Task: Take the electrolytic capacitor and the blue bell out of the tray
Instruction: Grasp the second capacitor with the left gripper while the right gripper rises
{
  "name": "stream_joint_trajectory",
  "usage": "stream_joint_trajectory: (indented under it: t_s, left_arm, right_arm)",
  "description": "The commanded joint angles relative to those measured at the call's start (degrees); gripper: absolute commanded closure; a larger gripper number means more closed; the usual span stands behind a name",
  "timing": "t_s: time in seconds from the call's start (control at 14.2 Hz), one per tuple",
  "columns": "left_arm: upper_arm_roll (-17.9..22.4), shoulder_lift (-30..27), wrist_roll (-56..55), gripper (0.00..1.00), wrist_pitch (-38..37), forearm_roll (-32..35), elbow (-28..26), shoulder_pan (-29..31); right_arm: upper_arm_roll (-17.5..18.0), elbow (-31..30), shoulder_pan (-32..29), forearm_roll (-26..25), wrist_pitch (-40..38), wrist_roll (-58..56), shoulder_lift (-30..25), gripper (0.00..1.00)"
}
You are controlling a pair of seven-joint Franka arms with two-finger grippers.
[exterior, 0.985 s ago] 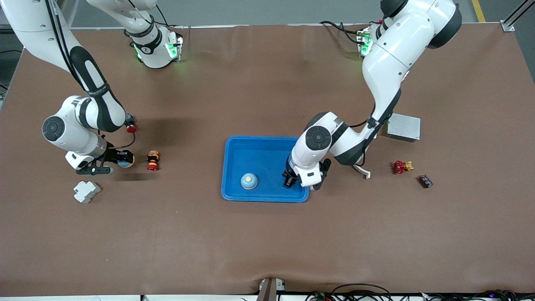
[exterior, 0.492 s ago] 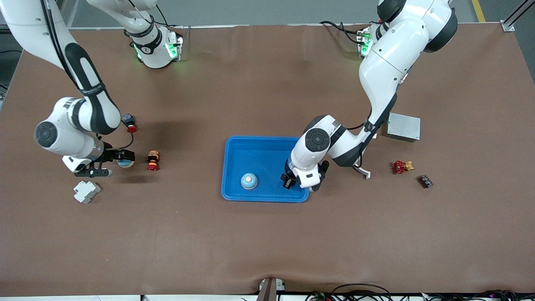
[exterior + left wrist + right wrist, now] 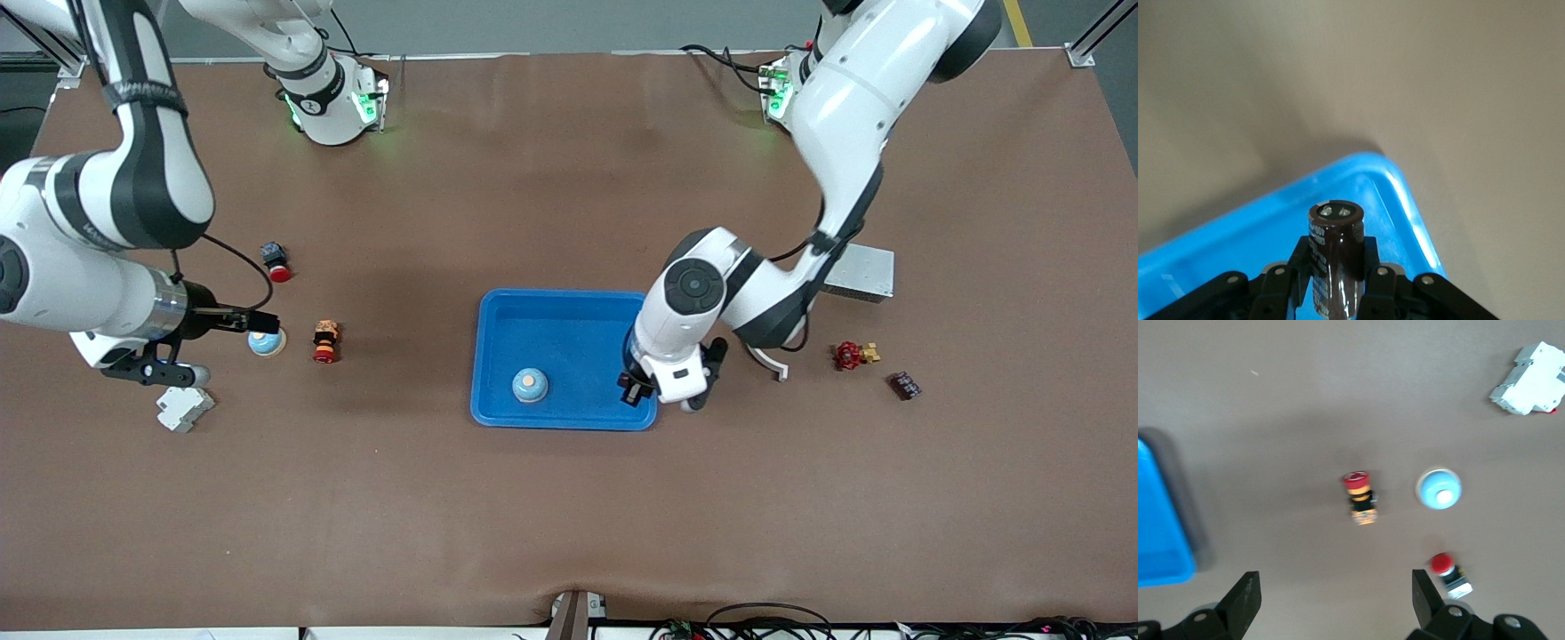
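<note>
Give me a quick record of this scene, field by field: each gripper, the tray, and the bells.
left gripper: shut on the capacitor, over the tray corner
right gripper: open, empty, above the table at the right arm's end
tray: blue, holds one bell
second bell: on the table beside a red-capped button

Two bells [image 3: 529, 385] [image 3: 266, 341] — one capacitor [image 3: 1335, 257]

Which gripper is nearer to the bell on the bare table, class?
Right. The right gripper, open, hangs beside the bell on the table. The left gripper holds the capacitor over the blue tray, toward the left arm's end.
</note>
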Motion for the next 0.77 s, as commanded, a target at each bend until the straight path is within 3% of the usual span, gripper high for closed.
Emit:
stream_joint_trajectory:
  t_s: [0.0, 0.42, 0.7]
  left_arm:
    - [-0.3, -6.3, 6.4, 1.00, -7.4, 0.2, -2.7, 3.4]
    - [-1.0, -16.6, 21.6, 1.00, -11.5, 0.1, -16.5, 12.8]
    - [-2.7, -17.9, 24.9, 1.00, -11.2, 0.3, -22.5, 21.3]
  right_arm:
    - [-0.2, 3.4, 4.8, 2.6, -0.8, 10.4, 1.4, 0.00]
    - [-0.4, 5.9, 17.9, 2.8, 6.9, 34.1, 2.4, 0.00]
    - [-0.4, 7.4, 24.8, 2.2, 13.1, 45.4, 8.2, 0.00]
